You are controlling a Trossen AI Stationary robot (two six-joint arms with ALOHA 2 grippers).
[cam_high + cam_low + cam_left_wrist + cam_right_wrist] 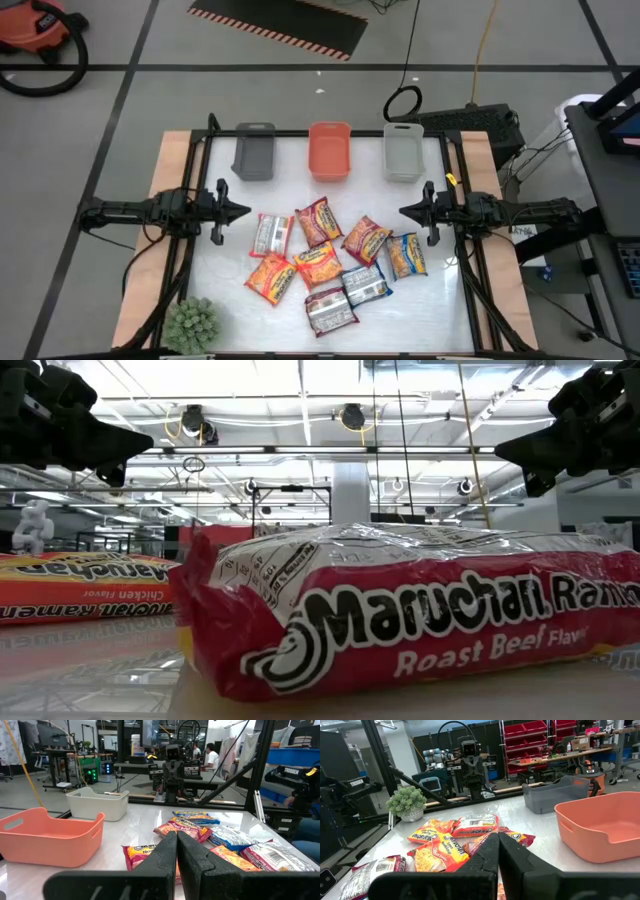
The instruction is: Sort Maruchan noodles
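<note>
High view: my left gripper (243, 210) sits at the table's left edge, my right gripper (406, 211) at the right edge, both fingers pressed together, tips pointing inward. Maruchan noodles (322, 262) lie in a loose, partly overlapping pile between and in front of the two grippers. Open white table (225, 280) strip on each side of the pile. Along the far edge: dark grey bin (255, 152), orange bin (330, 151), light grey bin (401, 152), apart from each other, well clear of the pile. Small green plant (190, 323) at the near left corner.

Low view: both grippers hang above the surface at the picture's upper corners. A red roast beef packet (420, 620) fills the foreground; an orange chicken packet (80, 588) lies behind it to one side.

Left wrist view: my fingers (165, 855) are closed flat on each other, nothing between. Orange bin is close by, light grey bin beyond it, packets ahead.

Right wrist view: fingers (487, 852) likewise together, empty. Packets ahead, plant past them, orange and dark grey bins alongside.
</note>
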